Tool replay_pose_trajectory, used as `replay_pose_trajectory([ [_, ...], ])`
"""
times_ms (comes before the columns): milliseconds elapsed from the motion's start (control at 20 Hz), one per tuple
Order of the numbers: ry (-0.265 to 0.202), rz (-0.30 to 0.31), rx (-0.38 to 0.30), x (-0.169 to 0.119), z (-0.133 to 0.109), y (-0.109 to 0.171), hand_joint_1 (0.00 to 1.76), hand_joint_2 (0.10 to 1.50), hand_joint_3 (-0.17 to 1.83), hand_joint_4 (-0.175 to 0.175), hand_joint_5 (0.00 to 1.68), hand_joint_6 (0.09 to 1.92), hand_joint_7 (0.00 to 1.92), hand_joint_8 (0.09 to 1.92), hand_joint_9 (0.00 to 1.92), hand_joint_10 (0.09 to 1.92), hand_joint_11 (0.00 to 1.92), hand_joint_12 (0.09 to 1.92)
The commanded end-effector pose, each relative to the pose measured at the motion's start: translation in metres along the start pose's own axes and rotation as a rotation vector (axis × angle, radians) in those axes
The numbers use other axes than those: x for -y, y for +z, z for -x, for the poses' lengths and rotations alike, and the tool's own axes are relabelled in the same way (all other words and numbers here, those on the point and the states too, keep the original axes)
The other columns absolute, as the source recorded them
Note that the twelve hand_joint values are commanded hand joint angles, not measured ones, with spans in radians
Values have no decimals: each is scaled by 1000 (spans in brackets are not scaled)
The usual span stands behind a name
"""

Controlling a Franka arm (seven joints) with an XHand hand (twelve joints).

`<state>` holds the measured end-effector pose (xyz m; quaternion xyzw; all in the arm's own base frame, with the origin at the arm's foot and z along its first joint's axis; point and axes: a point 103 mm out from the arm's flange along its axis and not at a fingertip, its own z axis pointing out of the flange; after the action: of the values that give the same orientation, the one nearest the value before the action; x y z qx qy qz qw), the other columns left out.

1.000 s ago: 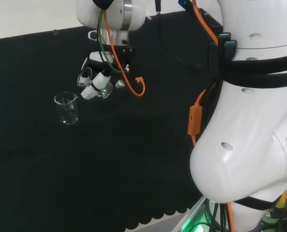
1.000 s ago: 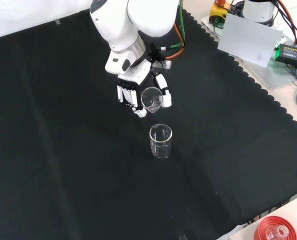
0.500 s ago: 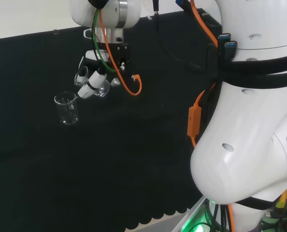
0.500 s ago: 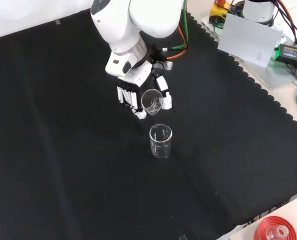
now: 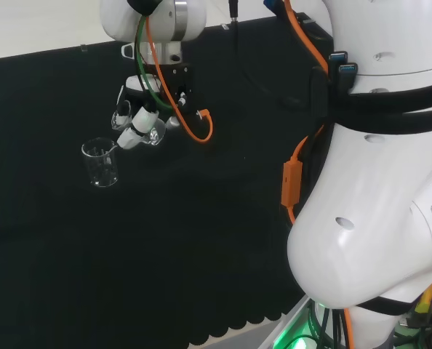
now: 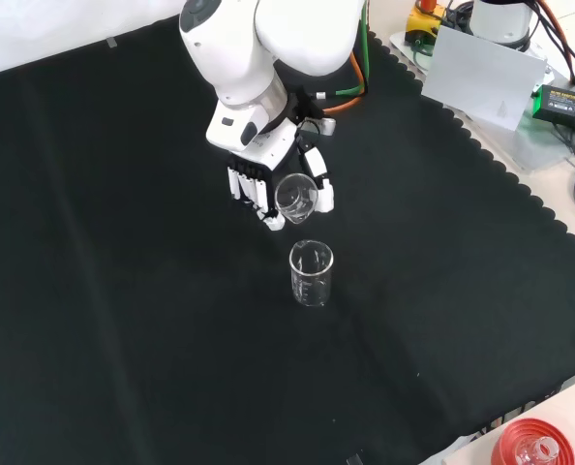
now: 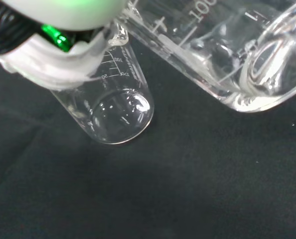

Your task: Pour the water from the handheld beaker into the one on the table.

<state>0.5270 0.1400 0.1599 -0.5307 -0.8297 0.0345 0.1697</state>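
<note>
Above the middle of the black cloth, in the front view, the robot hand (image 6: pixel 268 179) is seen with its fingers curled round the handheld beaker (image 6: pixel 294 195), which is gripped between fingers and thumb and tipped well over, its open mouth turned toward the front camera; in the head view the robot hand (image 5: pixel 140 127) is held just to the right of, and slightly above, the rim of the table beaker (image 5: pixel 101 163); in the wrist view the handheld beaker (image 7: pixel 227 55) is shown large and on its side, with liquid apparently pooled along its lower wall, though this cannot be told for certain; the table beaker (image 7: pixel 115 107) is seen beyond it, upright on the desk (image 6: pixel 123 291) and seemingly empty; in the front view the table beaker (image 6: pixel 311 274) stands just below the tilted one.

The pouring step is judged to be in hand, with the lip being brought over the receiving rim; no stream is seen; for the next move a further tilt is called for, with the spout kept over the open mouth so that nothing is spilled onto the cloth.

Against the frame a second ago, the robot hand is found shifted only very slightly leftward in the head view, closer to the table beaker, and the wrist is turned a little more; the table beaker is unmoved.
</note>
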Motion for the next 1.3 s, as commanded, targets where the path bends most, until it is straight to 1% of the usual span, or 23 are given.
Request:
replay_pose_trajectory([
  [50, 13, -32, 46, -7, -12, 2, 1147, 632, 626, 175, 1402, 418, 1611, 87, 1462, 109, 1034, 1011],
  [100, 14, -59, 83, -7, -13, 3, 1147, 632, 627, 175, 1402, 419, 1612, 87, 1464, 108, 1040, 1009],
  [150, 19, -74, 101, -7, -13, 4, 1147, 632, 628, 175, 1402, 420, 1613, 87, 1465, 107, 1044, 1008],
  [200, 20, -81, 104, -7, -13, 3, 1147, 632, 628, 175, 1402, 420, 1613, 87, 1466, 106, 1047, 1007],
  [250, 31, -87, 121, -22, -29, 8, 1147, 632, 629, 175, 1401, 421, 1613, 87, 1467, 106, 1049, 1005],
  [350, 30, -88, 118, -27, -38, 10, 1147, 631, 629, 175, 1401, 422, 1614, 87, 1468, 105, 1052, 1003],
  [500, 31, -81, 98, -16, -26, 4, 1147, 631, 630, 175, 1401, 423, 1615, 87, 1470, 104, 1056, 1000],
  [600, 33, -86, 97, -11, -19, 2, 1148, 631, 631, 175, 1400, 425, 1615, 87, 1471, 103, 1058, 998],
  [650, 33, -94, 105, -2, -10, 0, 1148, 630, 632, 175, 1400, 425, 1615, 87, 1471, 102, 1059, 997],
  [700, 41, -87, 110, -16, -24, 3, 1148, 630, 632, 175, 1400, 426, 1615, 87, 1472, 102, 1060, 996],
  [750, 41, -91, 124, -24, -33, 6, 1148, 630, 632, 175, 1400, 426, 1615, 87, 1472, 101, 1061, 995],
  [850, 35, -96, 124, -20, -30, 4, 1148, 629, 634, 175, 1400, 427, 1615, 87, 1473, 100, 1063, 993],
  [950, 36, -114, 129, -16, -29, 1, 1148, 628, 635, 175, 1400, 428, 1616, 87, 1474, 99, 1065, 991],
  [1000, 34, -134, 159, -17, -40, -4, 1148, 628, 636, 175, 1399, 429, 1616, 87, 1474, 99, 1066, 990],
  [1150, 23, -149, 146, -14, -26, -5, 1148, 627, 639, 175, 1399, 431, 1616, 87, 1476, 97, 1069, 987],
  [1200, 36, -160, 156, -15, -23, -6, 1148, 627, 640, 175, 1399, 432, 1616, 87, 1476, 97, 1069, 986],
  [1300, 42, -164, 167, -12, -18, -6, 1148, 626, 641, 175, 1398, 433, 1616, 87, 1477, 96, 1071, 984],
])
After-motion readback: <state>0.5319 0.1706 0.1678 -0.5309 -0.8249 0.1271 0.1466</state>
